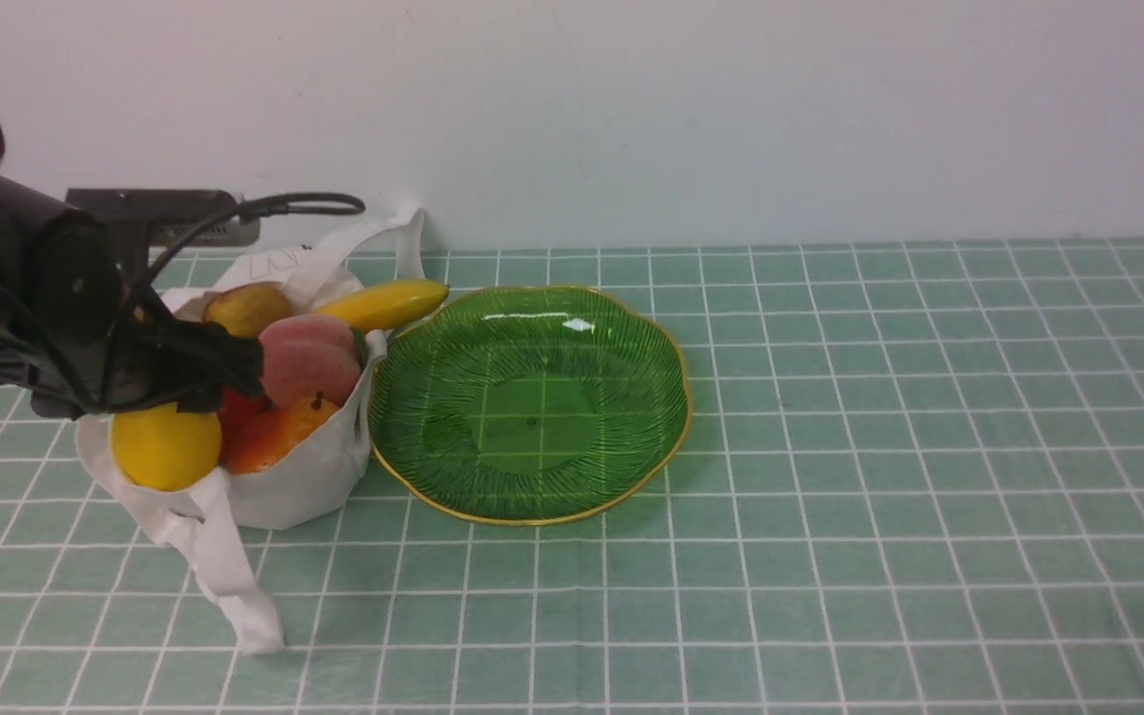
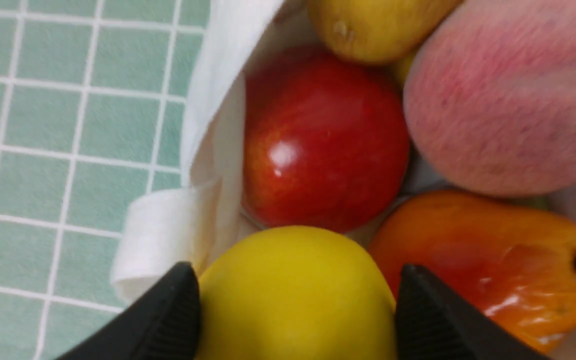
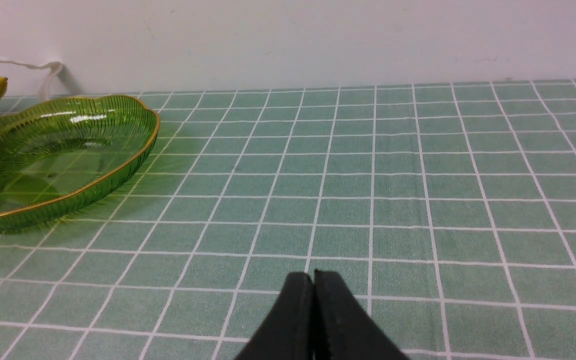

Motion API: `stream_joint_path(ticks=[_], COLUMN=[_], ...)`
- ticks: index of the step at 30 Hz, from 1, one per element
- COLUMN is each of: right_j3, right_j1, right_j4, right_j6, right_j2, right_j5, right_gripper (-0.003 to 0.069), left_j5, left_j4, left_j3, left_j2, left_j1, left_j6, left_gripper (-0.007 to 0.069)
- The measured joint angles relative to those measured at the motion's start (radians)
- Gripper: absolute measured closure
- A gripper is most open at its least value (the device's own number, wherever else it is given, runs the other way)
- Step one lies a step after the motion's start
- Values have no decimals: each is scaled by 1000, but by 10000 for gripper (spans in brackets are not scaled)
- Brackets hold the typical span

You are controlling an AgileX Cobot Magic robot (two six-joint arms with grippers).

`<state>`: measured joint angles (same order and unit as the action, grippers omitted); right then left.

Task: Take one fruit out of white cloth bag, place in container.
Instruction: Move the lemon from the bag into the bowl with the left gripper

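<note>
Lemon (image 1: 165, 447): in the white cloth bag (image 1: 304, 477), at the corner of its mouth nearest the desk's front and left edges; top exposed, lower part behind the cloth.
Left gripper (image 2: 296, 272): above that corner, jaws spread wide, 1 finger against each flank of the lemon; it appears to have hold of it, though the lemon is not lifted clear of the bag.
Key relation: the lemon lies directly between the jaws. Its long axis cannot be told; it looks near-round and no tip shows.
Neighbours: red apple (image 2: 323, 140) and orange-red fruit (image 2: 493, 270) touching the lemon; a pink peach (image 2: 508, 100) and a banana (image 1: 383, 303) further back.
Green glass plate (image 1: 532, 467): bare, just beside the bag on the side toward the desk's right edge.
Right gripper (image 3: 313, 280): jaws pressed together, holding nothing, low over bare cloth well apart from the bag.
Nearer arm: the left.
Judged next move: lift straight up, then carry across to the plate.
</note>
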<state>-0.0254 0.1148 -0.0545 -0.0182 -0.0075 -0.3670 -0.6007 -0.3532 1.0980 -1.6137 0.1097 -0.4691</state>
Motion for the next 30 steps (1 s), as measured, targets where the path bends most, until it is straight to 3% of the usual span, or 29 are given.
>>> stream_joint_path(ticks=[8,12,16,22,30], right_j3=[0,0,0,0,0], right_j1=[0,0,0,0,0], right_j4=[0,0,0,0,1], right_j6=[0,0,0,0,0], right_j2=[0,0,0,0,0], right_j5=[0,0,0,0,0], right_gripper=[671,671,671,671,671], left_j5=[-5,27,109,117,182], left_j4=[5,93,303,537,638], left_j3=[0,0,0,68,198], left_j2=[169,243,268,143,-135], left_j1=[0,1,78,232,313], left_j6=[1,4,130,315,342], left_gripper=[178,178,178,178,179])
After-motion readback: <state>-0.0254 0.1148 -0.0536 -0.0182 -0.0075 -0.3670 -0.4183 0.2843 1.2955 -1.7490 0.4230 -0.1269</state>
